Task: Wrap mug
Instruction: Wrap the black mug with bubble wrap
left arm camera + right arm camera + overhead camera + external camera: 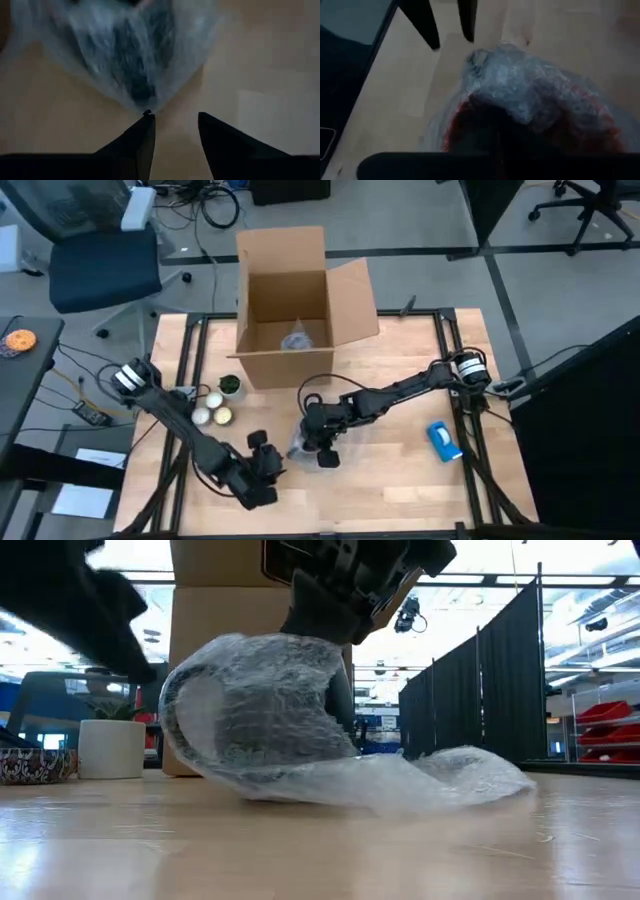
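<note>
Mug (262,720), swathed in bubble wrap (440,778) mid-table before the cardboard box (290,305), sits under the right gripper (322,442), grip unclear, while the open, empty left gripper (175,131) faces it from nearby.

The wrapped mug (318,446) lies hemmed between the left gripper (268,463), whose fingers stand apart just beside its plastic wrap (420,780), and the right gripper (322,442) pressing on it from above. Behind it the open cardboard box (290,305) blocks the far side, with small pots (218,402) crowding the left. Bare table (390,480) lies open along the near edge and toward the blue object (444,440) at the right.
</note>
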### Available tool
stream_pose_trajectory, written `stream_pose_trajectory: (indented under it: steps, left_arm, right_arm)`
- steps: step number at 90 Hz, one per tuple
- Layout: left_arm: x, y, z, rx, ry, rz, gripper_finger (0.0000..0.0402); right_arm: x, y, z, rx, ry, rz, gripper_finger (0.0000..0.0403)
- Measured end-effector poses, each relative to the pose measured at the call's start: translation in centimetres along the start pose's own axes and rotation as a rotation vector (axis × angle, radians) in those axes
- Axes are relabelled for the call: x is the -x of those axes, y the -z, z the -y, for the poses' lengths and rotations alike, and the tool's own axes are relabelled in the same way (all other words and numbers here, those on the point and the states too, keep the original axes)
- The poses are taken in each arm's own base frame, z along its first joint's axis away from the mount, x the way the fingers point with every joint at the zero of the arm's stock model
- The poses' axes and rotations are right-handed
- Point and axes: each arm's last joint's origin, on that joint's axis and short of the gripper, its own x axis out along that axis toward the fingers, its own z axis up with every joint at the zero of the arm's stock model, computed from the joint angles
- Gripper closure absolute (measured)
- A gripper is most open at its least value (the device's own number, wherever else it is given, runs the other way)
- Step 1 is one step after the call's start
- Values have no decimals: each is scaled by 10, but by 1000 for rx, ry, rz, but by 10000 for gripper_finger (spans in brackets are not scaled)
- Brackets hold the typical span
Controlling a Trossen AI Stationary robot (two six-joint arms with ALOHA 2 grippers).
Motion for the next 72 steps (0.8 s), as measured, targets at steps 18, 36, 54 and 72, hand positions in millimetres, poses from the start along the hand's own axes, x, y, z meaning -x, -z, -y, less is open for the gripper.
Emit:
stream_pose_trajectory:
  steps: [18,36,54,72]
  left_arm:
    - [-9,11,-4,25,-96,-39,256]
    - [-8,10,-7,53,-169,36,239]
    - [-8,9,-5,35,-159,43,229]
    - [-9,7,-3,53,-139,59,229]
  right_arm:
    - [-1,1,-3,5,-1,-5,403]
    - [3,0,-6,8,6,-2,403]
    - [42,-12,-15,48,40,48,403]
    - [73,-25,-15,104,47,135,403]
